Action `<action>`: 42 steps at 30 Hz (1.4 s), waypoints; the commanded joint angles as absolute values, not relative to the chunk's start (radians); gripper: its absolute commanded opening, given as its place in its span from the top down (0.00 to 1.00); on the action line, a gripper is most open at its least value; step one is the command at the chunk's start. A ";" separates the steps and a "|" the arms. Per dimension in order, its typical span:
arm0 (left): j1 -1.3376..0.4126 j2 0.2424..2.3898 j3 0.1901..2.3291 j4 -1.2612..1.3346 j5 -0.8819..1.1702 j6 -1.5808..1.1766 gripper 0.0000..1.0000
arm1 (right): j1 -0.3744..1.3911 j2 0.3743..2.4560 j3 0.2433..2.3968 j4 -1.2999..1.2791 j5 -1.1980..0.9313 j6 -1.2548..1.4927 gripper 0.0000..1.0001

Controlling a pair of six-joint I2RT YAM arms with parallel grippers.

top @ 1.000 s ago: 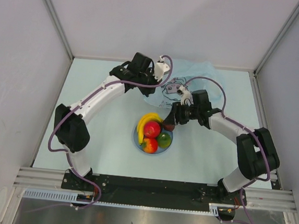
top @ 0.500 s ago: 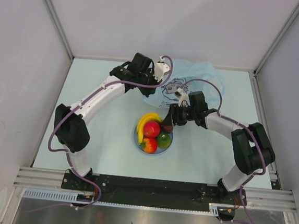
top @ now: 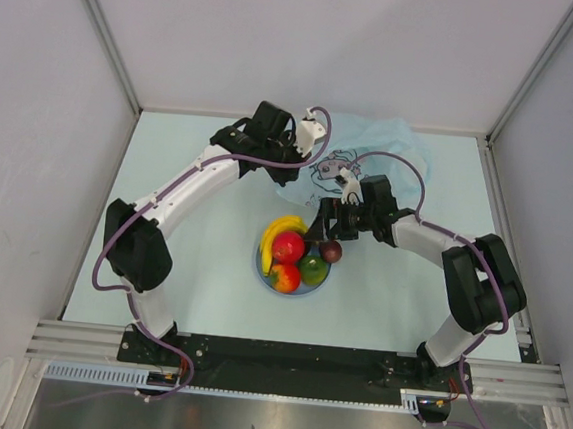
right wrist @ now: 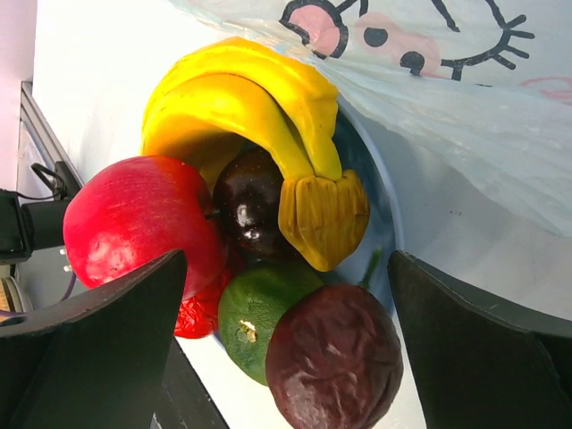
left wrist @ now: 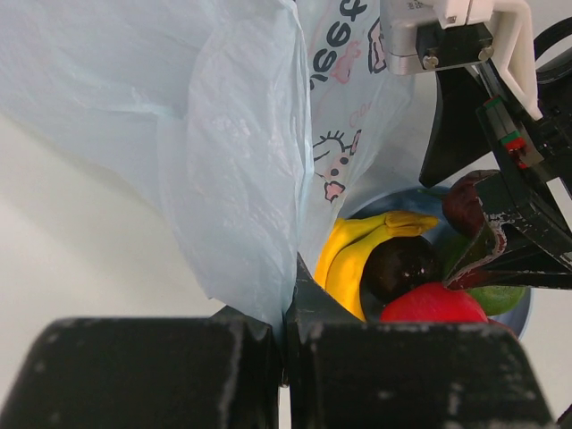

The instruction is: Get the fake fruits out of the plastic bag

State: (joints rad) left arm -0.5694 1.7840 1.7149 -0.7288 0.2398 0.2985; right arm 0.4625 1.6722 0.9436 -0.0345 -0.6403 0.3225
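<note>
Pale table (top: 200,287) — plate (right wrist: 366,179) half-hidden under fruits (top: 292,247)

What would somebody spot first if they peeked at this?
The bright fake fruits heaped on the blue plate mid-table jump out: yellow banana, red apple, green fruit. The right gripper gapes open around a dark maroon fruit at the plate's edge, and the left gripper pinches the pale-blue cartoon bag behind.
</note>
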 commanded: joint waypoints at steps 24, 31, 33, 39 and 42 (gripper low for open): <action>-0.571 1.799 1.775 -0.719 0.247 0.299 1.00 | 0.331 1.565 0.957 -0.118 -0.569 0.324 0.17; -0.571 1.818 1.793 -0.721 0.271 0.287 1.00 | 0.316 1.503 0.942 -0.205 -0.529 0.287 0.56; -0.572 1.819 1.799 -0.721 0.278 0.287 1.00 | 0.314 1.506 0.942 -0.233 -0.488 0.272 0.97; -0.572 1.813 1.796 -0.724 0.273 0.285 1.00 | 0.337 1.531 0.931 -0.311 -0.420 0.238 1.00; -0.572 1.809 1.789 -0.723 0.275 0.288 1.00 | 0.376 1.537 0.927 -0.296 -0.423 0.238 1.00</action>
State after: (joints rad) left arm -0.5694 1.8153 1.7565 -0.7280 0.2565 0.2962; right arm 0.3325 1.5288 0.9340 -0.2779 -0.4496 0.2619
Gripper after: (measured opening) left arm 0.005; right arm 0.007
